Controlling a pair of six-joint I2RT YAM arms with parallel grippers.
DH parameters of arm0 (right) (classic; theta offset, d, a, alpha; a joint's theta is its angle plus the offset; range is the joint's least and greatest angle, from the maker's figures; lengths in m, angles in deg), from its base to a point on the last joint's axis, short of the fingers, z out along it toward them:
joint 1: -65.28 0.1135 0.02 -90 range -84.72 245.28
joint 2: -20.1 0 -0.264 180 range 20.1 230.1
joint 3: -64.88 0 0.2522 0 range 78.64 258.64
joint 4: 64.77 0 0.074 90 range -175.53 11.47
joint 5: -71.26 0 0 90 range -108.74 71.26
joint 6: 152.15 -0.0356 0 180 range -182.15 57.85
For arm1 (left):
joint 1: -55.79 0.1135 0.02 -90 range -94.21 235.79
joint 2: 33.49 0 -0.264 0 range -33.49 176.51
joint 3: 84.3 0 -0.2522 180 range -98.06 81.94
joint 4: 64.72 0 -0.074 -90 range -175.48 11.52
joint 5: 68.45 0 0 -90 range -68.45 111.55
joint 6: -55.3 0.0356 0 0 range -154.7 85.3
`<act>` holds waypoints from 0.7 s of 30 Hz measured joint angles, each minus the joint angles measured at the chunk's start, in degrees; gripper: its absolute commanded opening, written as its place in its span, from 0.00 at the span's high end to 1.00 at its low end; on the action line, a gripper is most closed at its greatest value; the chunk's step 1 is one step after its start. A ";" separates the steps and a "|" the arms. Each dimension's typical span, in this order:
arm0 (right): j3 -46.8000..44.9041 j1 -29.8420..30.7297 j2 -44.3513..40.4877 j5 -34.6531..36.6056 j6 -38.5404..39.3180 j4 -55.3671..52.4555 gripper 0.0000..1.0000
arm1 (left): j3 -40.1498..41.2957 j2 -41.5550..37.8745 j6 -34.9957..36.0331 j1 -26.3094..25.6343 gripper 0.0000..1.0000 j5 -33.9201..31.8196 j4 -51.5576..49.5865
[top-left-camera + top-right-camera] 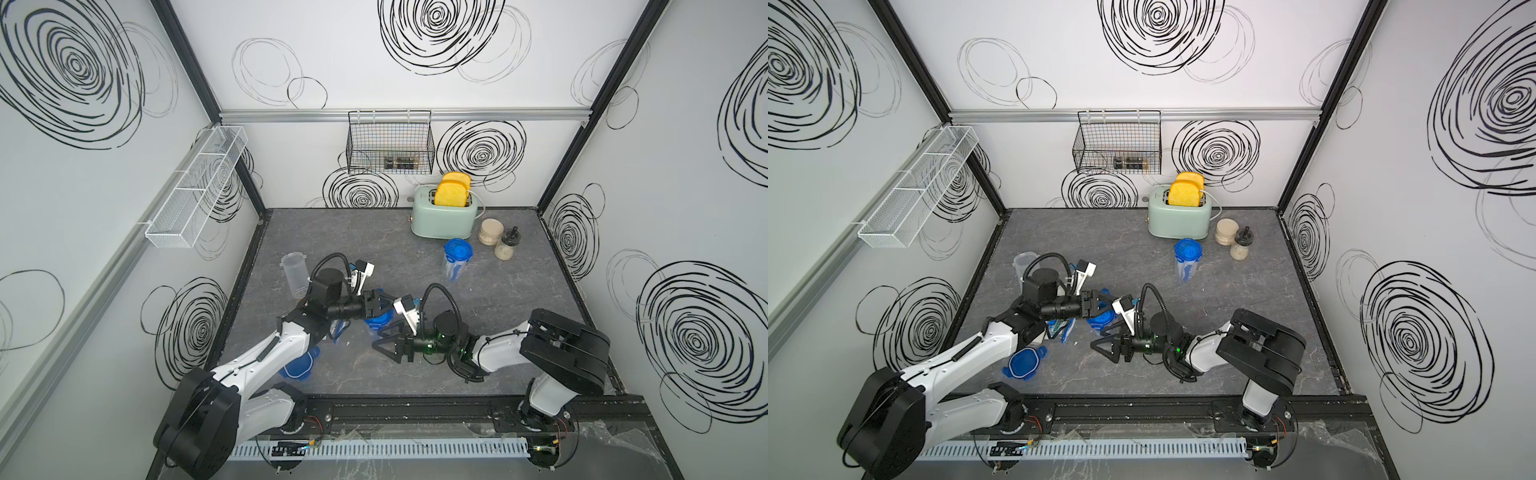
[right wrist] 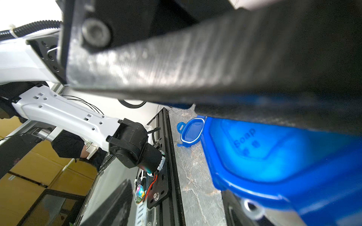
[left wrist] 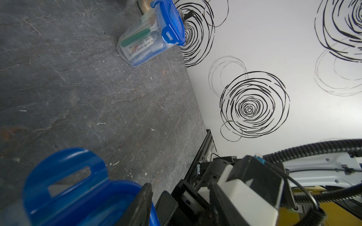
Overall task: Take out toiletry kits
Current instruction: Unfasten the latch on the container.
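A clear container with a blue clip lid [image 1: 377, 323] [image 1: 1100, 321] stands mid-table between my two grippers. My left gripper [image 1: 384, 305] [image 3: 179, 185] hangs over it with jaws apart, and one finger [image 3: 142, 203] lies against the lid's rim [image 3: 64, 185]. My right gripper [image 1: 384, 338] [image 2: 176, 195] is open at the lid's near side, with the lid [image 2: 274, 156] just above one finger. Loose toiletry kit pieces [image 1: 337, 330] [image 1: 1061, 330], blue and clear-wrapped, lie by the left forearm. Another kit sits inside a closed container [image 1: 455, 262] [image 3: 143, 43] farther back.
An empty clear container [image 1: 293, 274] stands at the left. A loose blue lid [image 1: 297, 368] [image 2: 191, 131] lies near the front. At the back are a green toaster [image 1: 442, 218] with bread and two beige-filled jars [image 1: 490, 232]. Wire baskets [image 1: 390, 143] hang on the walls.
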State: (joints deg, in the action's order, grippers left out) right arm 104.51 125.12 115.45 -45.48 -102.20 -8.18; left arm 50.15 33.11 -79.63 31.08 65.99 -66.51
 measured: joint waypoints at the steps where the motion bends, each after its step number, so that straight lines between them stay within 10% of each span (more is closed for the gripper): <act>1: 0.00 -0.28 0.02 -0.85 0.28 0.00 0.27 | 0.09 -0.04 -0.11 0.00 0.48 0.00 0.09; 21: 1.88 -1.88 1.01 -13.81 0.79 9.44 0.27 | 0.28 0.09 -0.57 -0.81 0.48 0.55 0.66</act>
State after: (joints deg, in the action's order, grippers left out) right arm 106.39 123.24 116.46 -59.29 -101.42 1.26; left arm 50.43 33.20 -80.20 30.28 66.54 -65.85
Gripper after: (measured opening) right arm 0.731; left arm 0.518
